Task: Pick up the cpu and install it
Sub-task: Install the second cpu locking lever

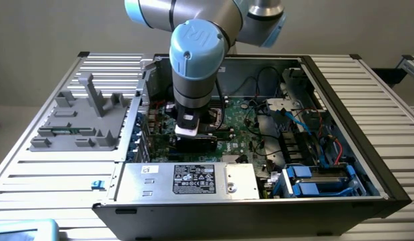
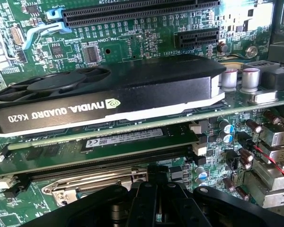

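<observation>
Hand, fingers together and gripping nothing visible, hovers low over the motherboard beside the graphics card; where the cpu sits cannot be told, installation apparently unfinished.

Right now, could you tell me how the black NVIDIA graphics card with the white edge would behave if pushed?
The black NVIDIA graphics card looks stiff, a solid shroud. Seated on the green motherboard, it would probably resist rather than slide. Its fan looks fragile.
</observation>
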{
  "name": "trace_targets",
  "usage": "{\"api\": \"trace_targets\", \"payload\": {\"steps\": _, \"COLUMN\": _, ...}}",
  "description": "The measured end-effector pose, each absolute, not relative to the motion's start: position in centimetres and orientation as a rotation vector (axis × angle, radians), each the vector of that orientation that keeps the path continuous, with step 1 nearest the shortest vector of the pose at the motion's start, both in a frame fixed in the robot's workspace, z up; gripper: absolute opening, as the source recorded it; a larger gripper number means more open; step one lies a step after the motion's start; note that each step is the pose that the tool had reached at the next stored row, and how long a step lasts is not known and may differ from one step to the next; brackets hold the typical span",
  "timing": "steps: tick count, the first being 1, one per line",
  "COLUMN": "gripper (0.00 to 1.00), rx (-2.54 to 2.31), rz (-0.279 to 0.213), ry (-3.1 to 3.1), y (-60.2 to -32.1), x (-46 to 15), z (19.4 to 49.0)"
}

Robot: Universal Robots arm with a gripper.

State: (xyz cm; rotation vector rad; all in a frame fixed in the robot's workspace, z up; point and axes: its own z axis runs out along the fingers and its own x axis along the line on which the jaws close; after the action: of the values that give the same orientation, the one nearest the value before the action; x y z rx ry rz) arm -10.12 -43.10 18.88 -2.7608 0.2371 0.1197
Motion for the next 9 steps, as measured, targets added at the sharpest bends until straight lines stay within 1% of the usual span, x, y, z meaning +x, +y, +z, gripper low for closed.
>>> {"api": "trace_targets", "payload": {"steps": 9, "gripper": 0.11, "rx": -2.76, "rz": 0.12, "ry": 0.237, "y": -43.1, "x": -10.27, "z": 18.81}}
